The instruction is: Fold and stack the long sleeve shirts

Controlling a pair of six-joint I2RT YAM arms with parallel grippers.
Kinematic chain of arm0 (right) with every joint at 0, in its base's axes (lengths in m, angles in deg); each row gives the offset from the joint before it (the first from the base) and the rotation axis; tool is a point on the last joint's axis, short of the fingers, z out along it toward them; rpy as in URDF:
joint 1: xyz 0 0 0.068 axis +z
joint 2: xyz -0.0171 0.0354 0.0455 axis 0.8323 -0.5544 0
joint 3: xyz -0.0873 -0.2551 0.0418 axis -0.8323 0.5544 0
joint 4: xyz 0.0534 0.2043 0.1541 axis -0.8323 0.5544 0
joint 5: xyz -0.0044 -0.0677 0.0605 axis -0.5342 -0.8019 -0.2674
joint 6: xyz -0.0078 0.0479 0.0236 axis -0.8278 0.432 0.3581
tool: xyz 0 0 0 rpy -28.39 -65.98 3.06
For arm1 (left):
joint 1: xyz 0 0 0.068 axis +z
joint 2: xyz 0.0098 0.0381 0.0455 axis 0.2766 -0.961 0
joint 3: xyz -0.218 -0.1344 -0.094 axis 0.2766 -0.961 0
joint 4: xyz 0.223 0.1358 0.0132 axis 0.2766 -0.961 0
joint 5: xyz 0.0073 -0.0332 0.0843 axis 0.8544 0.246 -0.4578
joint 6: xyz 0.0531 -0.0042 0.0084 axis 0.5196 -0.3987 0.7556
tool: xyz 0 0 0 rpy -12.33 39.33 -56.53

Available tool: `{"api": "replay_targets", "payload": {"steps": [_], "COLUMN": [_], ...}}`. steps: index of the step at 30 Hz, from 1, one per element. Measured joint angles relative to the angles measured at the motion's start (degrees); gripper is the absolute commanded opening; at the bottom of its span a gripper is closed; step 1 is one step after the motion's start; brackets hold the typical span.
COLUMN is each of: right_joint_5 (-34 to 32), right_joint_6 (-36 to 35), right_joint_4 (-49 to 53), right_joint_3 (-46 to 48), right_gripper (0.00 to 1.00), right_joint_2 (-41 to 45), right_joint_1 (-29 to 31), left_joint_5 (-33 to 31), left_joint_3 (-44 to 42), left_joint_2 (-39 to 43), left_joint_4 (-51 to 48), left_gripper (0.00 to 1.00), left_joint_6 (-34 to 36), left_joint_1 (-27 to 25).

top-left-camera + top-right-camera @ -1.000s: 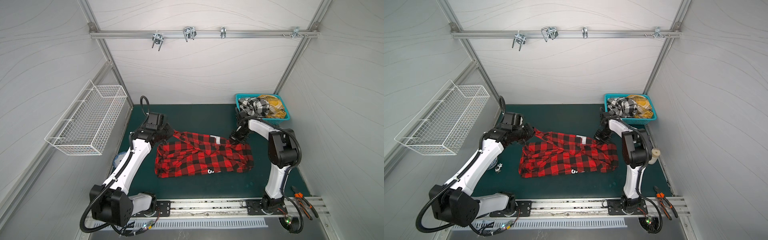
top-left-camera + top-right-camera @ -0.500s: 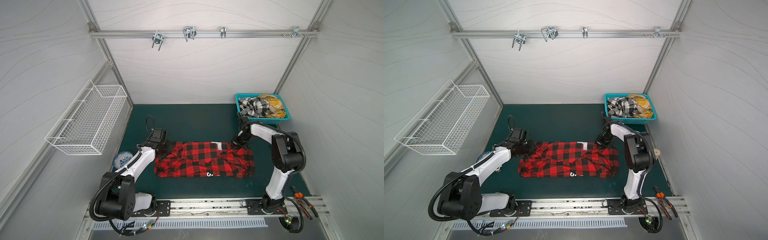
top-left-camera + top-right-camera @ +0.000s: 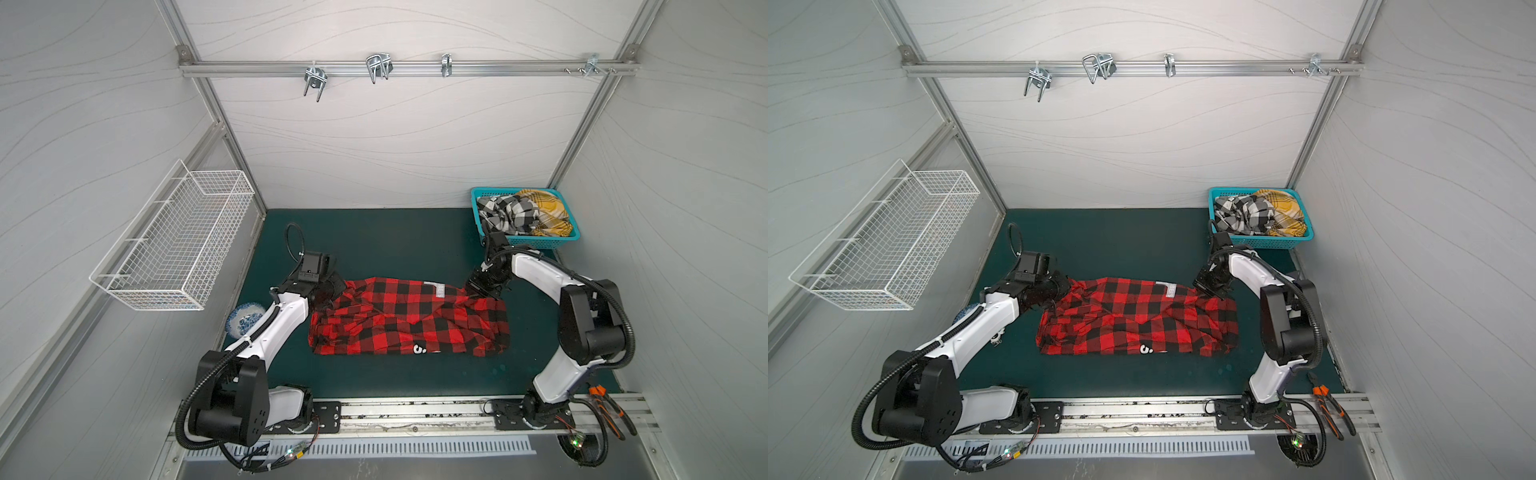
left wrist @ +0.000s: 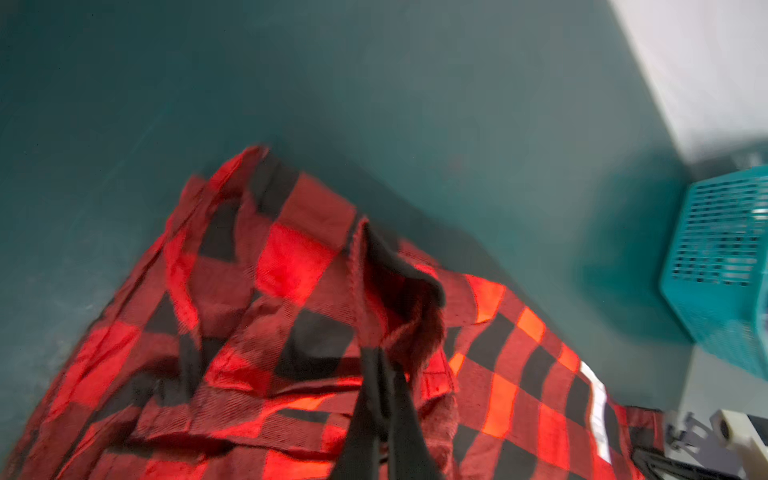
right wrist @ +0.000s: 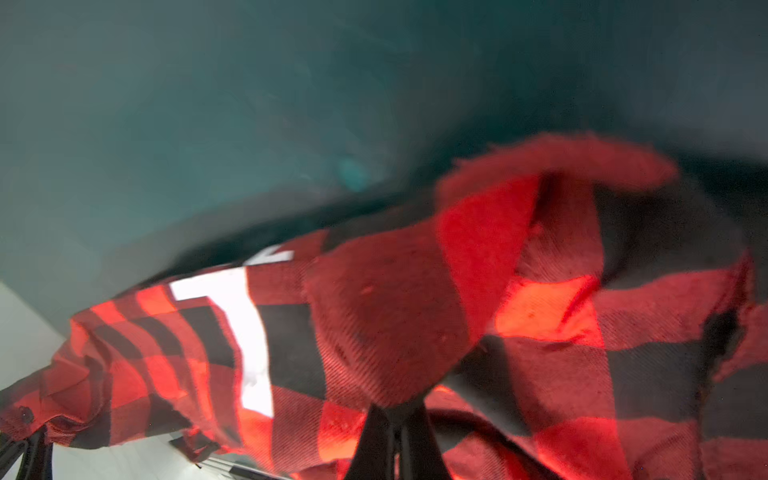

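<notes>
A red-and-black check long sleeve shirt (image 3: 409,322) (image 3: 1138,320) lies as a rumpled band across the green mat in both top views. My left gripper (image 3: 332,291) (image 3: 1065,289) is shut on the shirt's far left corner; in the left wrist view the closed fingertips (image 4: 380,365) pinch a fold of the cloth (image 4: 291,266). My right gripper (image 3: 478,289) (image 3: 1208,289) is shut on the far right corner, its tips (image 5: 395,409) buried under red fabric (image 5: 374,316). A black-and-white shirt (image 3: 509,214) and a mustard plaid shirt (image 3: 544,212) sit bunched in the basket.
The teal basket (image 3: 536,241) stands at the mat's far right corner, just behind my right arm. A white wire basket (image 3: 174,245) hangs on the left wall. A blue-and-white bowl (image 3: 243,318) lies beside my left arm. Pliers (image 3: 611,411) rest on the front rail.
Both grippers have brought the shirt's far edge down toward the mat. The left arm has dropped lower. The shirt has gone from a slanted spread to a straighter band.
</notes>
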Motion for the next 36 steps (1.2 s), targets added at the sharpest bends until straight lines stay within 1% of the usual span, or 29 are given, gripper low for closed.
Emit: {"api": "replay_targets", "payload": {"steps": [4, 5, 6, 7, 8, 9, 10, 13, 14, 15, 16, 17, 19, 20, 22, 24, 25, 27, 29, 30, 33, 36], "right_joint_5": [0.0, 0.0, -0.1, -0.1, -0.3, -0.3, -0.4, -1.6, -2.5, -3.9, -5.3, -6.5, -7.4, -7.1, -6.1, -5.1, -4.5, -2.8, -1.2, -0.8, 0.3, 1.5], "right_joint_6": [0.1, 0.1, 0.1, 0.1, 0.0, 0.0, -0.4, -1.8, -2.4, -3.0, -3.6, -4.1, -4.5, -4.4, -3.3, -1.2, 0.0, 1.6, 2.6, 3.0, 3.5, 2.8], "right_joint_4": [-0.7, -0.8, -0.9, -0.9, -0.8, -0.7, -0.4, 1.7, 3.0, 4.5, 6.2, 7.7, 10.4, 11.3, 12.5, 13.3, 13.2, 12.3, 10.4, 9.4, 4.9, 6.8], "right_joint_3": [1.7, 1.7, 1.6, 1.6, 1.4, 1.2, 1.0, 0.5, 0.5, 0.5, 0.5, 0.5, 1.4, 3.2, 7.7, 13.2, 15.6, 18.8, 20.0, 20.0, 19.7, 14.7], "right_gripper": [0.00, 0.04, 0.16, 0.32, 0.44, 0.51, 0.56, 0.68, 0.70, 0.70, 0.70, 0.69, 0.63, 0.62, 0.60, 0.57, 0.54, 0.44, 0.33, 0.30, 0.25, 0.25], "right_joint_2": [-1.7, -1.9, -2.0, -2.1, -2.1, -2.0, -2.0, 0.0, 1.6, 4.2, 7.3, 10.2, 16.6, 19.6, 23.5, 25.1, 25.1, 24.1, 20.5, 18.3, 10.6, 4.2], "right_joint_1": [0.9, 1.1, 1.2, 1.2, 1.3, 1.3, 1.3, 1.6, 1.8, 2.1, 2.7, 3.5, 5.4, 6.5, 8.6, 11.0, 12.2, 13.5, 13.7, 13.7, 13.4, 11.4], "left_joint_5": [-1.3, -1.6, -2.0, -2.3, -2.5, -2.8, -2.9, -4.0, -4.5, -4.9, -5.1, -5.0, -2.3, -0.2, 4.0, 7.2, 8.5, 10.4, 11.8, 12.2, 12.9, 13.2], "left_joint_3": [-4.1, -4.1, -4.1, -4.0, -3.7, -3.1, -2.1, 2.6, 4.5, 7.2, 9.7, 11.7, 15.2, 16.3, 17.3, 17.4, 17.3, 16.5, 15.4, 14.9, 13.4, 13.0], "left_joint_2": [-0.6, -0.8, -0.8, -1.0, -1.1, -1.7, -2.4, -3.2, -3.1, -3.0, -2.9, -2.8, -3.2, -4.2, -7.8, -12.9, -15.8, -20.1, -22.9, -23.7, -24.9, -24.7], "left_joint_4": [-1.6, -2.2, -2.4, -2.5, -2.8, -3.8, -5.5, -11.2, -13.1, -14.8, -15.9, -16.3, -15.8, -15.1, -13.7, -12.8, -12.8, -12.4, -12.5, -12.5, -12.3, -12.3], "left_gripper": [0.00, 0.00, 0.17, 0.35, 0.44, 0.48, 0.50, 0.53, 0.54, 0.53, 0.49, 0.42, 0.18, 0.09, 0.00, 0.00, 0.00, 0.00, 0.00, 0.00, 0.00, 0.00], "left_joint_6": [-1.2, -1.4, -1.5, -1.4, -1.5, -1.6, -1.6, -1.4, -1.3, -1.1, -0.9, -0.5, 0.6, 0.7, 0.9, 0.8, 0.7, 0.7, 0.7, 0.7, 0.8, 1.1], "left_joint_1": [0.2, 0.2, 0.2, 0.2, 0.2, 0.2, 0.2, 0.2, 0.2, 0.2, 0.2, 0.2, 0.2, 0.2, 0.0, -0.8, -1.4, -2.0, -2.1, -1.8, 0.3, 2.4]}}
